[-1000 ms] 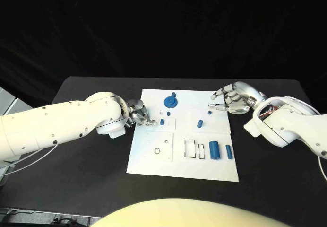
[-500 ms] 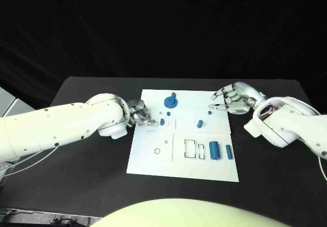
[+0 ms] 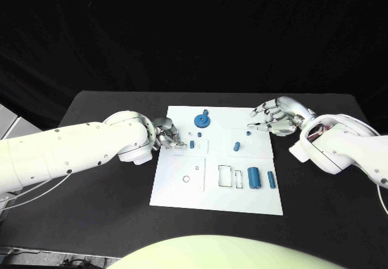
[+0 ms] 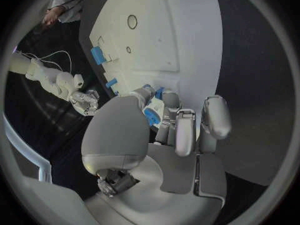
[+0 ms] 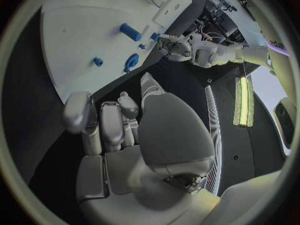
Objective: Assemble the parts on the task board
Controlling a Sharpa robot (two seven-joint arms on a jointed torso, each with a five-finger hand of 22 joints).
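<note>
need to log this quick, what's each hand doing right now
Left hand: empty and partly open over the white task board.
Right hand: holds nothing, fingers curled and apart.

Black table [image 3: 105,190] under the work area, matte surface. Black backdrop [image 3: 194,45] behind the table. White cable [image 3: 32,190] hanging off table's left edge.
</note>
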